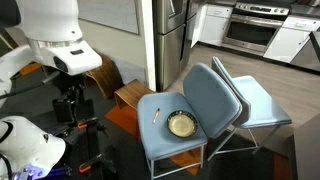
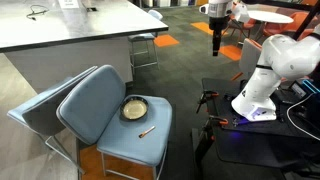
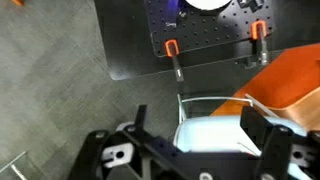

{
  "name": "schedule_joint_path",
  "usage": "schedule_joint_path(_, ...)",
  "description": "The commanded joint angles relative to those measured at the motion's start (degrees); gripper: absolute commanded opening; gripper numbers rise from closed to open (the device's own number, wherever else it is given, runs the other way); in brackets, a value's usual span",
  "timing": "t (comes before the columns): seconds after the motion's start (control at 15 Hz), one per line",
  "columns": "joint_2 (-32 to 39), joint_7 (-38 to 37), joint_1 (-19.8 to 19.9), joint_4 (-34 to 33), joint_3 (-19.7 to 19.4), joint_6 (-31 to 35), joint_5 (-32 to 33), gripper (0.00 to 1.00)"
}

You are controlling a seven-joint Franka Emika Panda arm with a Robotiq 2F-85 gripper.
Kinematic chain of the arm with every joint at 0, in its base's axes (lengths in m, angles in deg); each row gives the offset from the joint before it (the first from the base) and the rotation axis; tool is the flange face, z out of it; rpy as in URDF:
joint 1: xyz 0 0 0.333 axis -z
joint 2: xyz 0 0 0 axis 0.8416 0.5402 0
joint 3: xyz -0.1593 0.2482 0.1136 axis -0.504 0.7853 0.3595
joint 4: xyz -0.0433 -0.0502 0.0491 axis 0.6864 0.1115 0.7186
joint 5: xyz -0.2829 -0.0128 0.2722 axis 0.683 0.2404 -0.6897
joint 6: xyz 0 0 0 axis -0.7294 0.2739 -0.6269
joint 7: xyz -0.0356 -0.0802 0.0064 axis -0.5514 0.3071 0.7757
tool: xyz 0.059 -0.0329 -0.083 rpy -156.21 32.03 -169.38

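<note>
Distance was the relation that mattered: the claw (image 2: 217,42) hung high beside the robot's own stand, pointing straight down. Its jaws were spread wide with nothing between them. The nearest loose things lay well apart from it, and lower, on the seat of a blue chair (image 2: 92,108). A shallow round bowl (image 2: 134,108) sat toward the backrest. A slim marker (image 2: 147,131) lay nearer the seat's front edge, close to the bowl but not touching it. In an exterior view the chair (image 1: 212,95) stood off to the picture's right of the claw (image 1: 68,100), with the bowl (image 1: 181,123) farther from it and the marker (image 1: 156,114) on the nearer side of the seat. The marker's long axis ran roughly along the front edge of the seat, crosswise to a line drawn from front edge to backrest. Seen from the arm's side, it ran slightly slanted, nearly up and down the picture. The wrist view showed part of the marker but not the bowl. The open fingers (image 3: 268,150) framed grey floor, a black perforated plate (image 3: 205,35) with orange clamps (image 3: 171,47), a patch of orange carpet (image 3: 292,85), and part of a light-blue chair seat. So the bowl and marker lay away to one side of the claw and below its level.
</note>
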Motion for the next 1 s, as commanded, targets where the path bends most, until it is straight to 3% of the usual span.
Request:
schedule_joint_path(0.0, -0.01, -0.43, -0.75, -0.09, -0.62, -0.18, 0.36, 1.0)
schedule_joint_path(0.47, -0.01, -0.43, -0.75, -0.09, -0.62, -0.18, 0.36, 1.0)
schedule_joint_path(0.93, 15.23, 0.97, -3.88, -8.44, -0.66, 8.58, -0.74, 1.0)
